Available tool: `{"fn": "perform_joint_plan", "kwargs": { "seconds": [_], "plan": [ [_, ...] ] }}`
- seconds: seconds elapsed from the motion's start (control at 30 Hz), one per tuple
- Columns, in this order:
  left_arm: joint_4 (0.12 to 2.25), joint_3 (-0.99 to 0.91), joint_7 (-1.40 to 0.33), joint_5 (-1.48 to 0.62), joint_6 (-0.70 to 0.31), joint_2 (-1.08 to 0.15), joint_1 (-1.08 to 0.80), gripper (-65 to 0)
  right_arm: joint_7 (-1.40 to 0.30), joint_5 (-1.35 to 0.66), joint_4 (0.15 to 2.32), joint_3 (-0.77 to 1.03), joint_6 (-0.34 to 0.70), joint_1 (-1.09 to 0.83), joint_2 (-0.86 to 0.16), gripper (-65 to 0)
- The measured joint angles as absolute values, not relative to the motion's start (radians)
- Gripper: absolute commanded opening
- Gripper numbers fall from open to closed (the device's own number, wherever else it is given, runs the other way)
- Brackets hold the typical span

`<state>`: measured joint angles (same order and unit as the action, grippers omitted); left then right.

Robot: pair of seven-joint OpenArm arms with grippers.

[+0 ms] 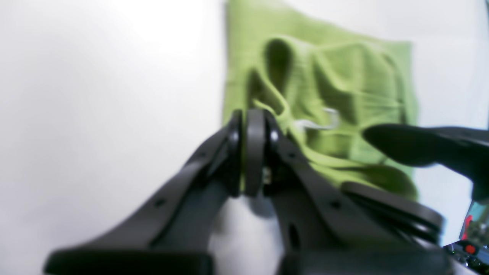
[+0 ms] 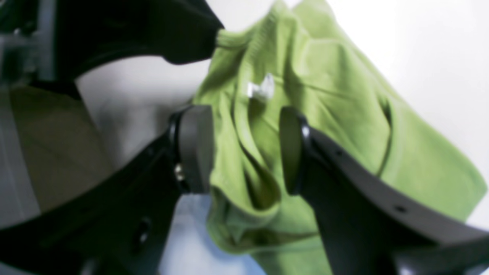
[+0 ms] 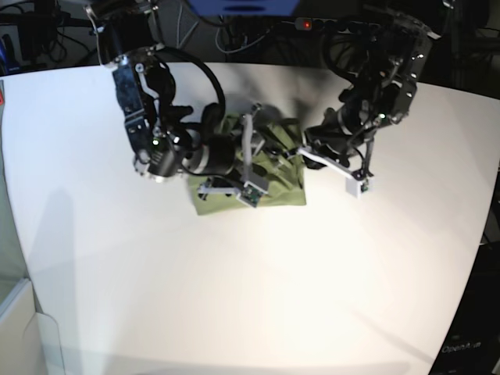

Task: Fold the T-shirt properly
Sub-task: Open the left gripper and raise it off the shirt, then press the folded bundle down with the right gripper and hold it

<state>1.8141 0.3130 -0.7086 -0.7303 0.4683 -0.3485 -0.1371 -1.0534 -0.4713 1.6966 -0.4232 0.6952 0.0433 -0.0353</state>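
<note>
The green T-shirt lies bunched and partly folded on the white table. Its white label shows near the collar, and also in the left wrist view. My left gripper is shut, pinching a thin edge of the T-shirt at its near corner. My right gripper is open, its two fingers either side of a raised fold of the T-shirt. In the base view the left gripper is at the shirt's right edge and the right gripper is over its middle.
The table's far edge runs behind both arms, with cables and dark equipment beyond it. Bare white tabletop stretches in front of the shirt. The table's right edge drops off to dark floor.
</note>
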Motion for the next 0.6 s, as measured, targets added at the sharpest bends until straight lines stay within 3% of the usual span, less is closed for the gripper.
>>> {"fn": "perform_joint_plan", "kwargs": {
  "seconds": [0.4,0.6],
  "plan": [
    [1.806,0.309,-0.703,-0.721,0.464,-0.434,-0.222,-62.7,-1.05,-0.478,1.769,-0.515,0.695,0.044,-0.036,-36.1],
    [1.805,0.21,-0.711,-0.722,0.464,-0.439,-0.298,-62.7,-1.049,-0.478,1.769,-0.512,0.696,0.046,-0.038,-36.1]
  ]
}}
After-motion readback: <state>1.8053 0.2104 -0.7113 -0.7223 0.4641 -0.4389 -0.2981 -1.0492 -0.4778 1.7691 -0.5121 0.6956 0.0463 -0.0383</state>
